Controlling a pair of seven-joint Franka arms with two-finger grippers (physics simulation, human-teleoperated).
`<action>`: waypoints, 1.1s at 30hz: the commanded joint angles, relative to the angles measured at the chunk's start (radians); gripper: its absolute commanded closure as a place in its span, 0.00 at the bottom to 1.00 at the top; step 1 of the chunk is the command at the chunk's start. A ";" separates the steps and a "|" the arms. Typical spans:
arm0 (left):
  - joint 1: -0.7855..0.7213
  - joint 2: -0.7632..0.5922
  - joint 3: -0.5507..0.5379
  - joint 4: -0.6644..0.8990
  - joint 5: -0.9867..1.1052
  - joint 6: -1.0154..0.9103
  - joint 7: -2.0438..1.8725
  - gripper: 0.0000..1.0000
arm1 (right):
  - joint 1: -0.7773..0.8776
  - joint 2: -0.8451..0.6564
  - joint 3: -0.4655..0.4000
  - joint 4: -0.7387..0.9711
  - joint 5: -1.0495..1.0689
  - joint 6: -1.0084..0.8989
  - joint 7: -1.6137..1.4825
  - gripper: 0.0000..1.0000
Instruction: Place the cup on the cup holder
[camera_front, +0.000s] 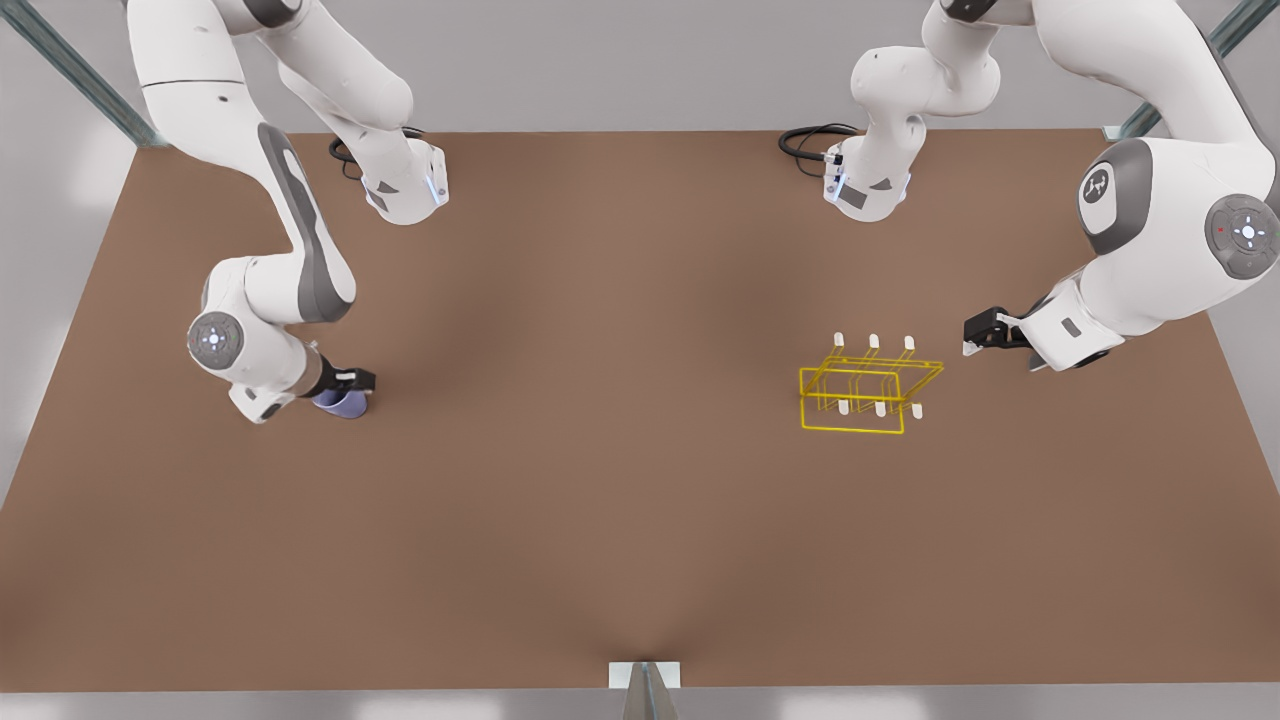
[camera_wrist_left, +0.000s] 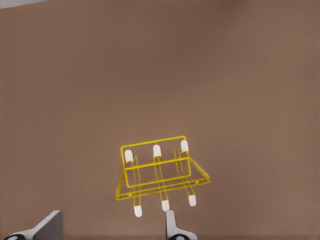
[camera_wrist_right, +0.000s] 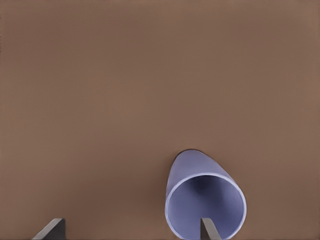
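Observation:
The lavender-blue cup (camera_front: 342, 403) rests on the brown table at the front view's left. Its open mouth (camera_wrist_right: 205, 207) faces the right wrist camera. My right gripper (camera_front: 358, 381) is right at the cup and open (camera_wrist_right: 129, 226). One finger (camera_wrist_right: 208, 229) stands at the cup's mouth, the other (camera_wrist_right: 50, 228) well to the side. The yellow wire cup holder (camera_front: 868, 388) with white-tipped pegs stands at the front view's right. My left gripper (camera_front: 975, 335) hovers just beside the holder (camera_wrist_left: 159, 172), open (camera_wrist_left: 110, 224), with nothing between its fingers.
The brown table (camera_front: 620, 480) spreads wide between cup and holder. Both arm bases (camera_front: 405, 185) (camera_front: 865, 185) stand at the far edge with black cables. A small metal bracket (camera_front: 644, 676) sits at the near edge.

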 joint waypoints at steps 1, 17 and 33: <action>0.000 -0.001 0.001 0.000 0.000 -0.002 -0.004 0.00 | -0.010 -0.026 0.001 -0.052 0.001 0.217 -0.124 0.00; 0.000 0.008 0.001 0.000 0.000 -0.002 0.022 0.00 | -0.033 -0.028 -0.002 -0.148 -0.007 0.260 -0.135 0.00; 0.000 0.010 0.001 -0.001 -0.001 -0.006 0.025 0.00 | -0.045 0.042 -0.003 -0.198 -0.045 0.268 -0.115 0.00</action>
